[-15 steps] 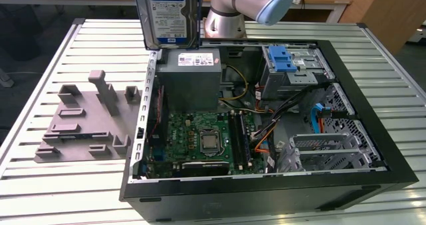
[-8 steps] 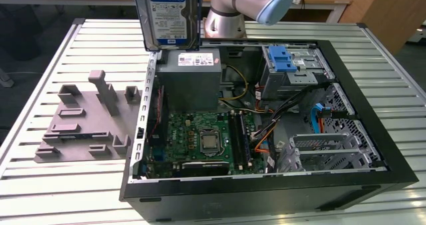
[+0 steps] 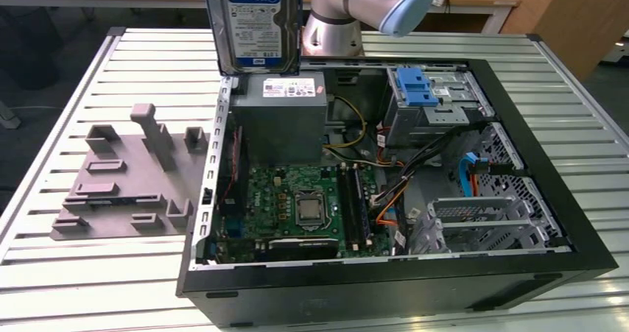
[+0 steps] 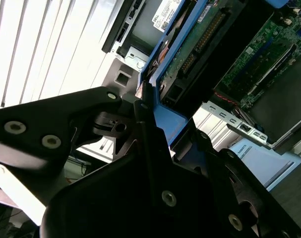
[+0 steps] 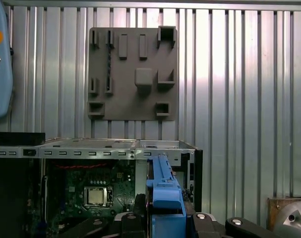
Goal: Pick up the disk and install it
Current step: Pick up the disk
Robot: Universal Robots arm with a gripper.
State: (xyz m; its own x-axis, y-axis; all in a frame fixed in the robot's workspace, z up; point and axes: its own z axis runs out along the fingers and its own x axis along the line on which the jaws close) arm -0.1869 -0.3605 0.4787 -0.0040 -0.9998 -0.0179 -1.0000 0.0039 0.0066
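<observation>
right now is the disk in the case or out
Out. In the exterior view the disk hangs upright above the edge of the open case; in the second wrist view the claw clamps its blue frame.

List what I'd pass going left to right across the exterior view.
Grey fixture plate → the disk, held upright above the open computer case → drive cage with the blue latch → the case's black side wall.
</observation>
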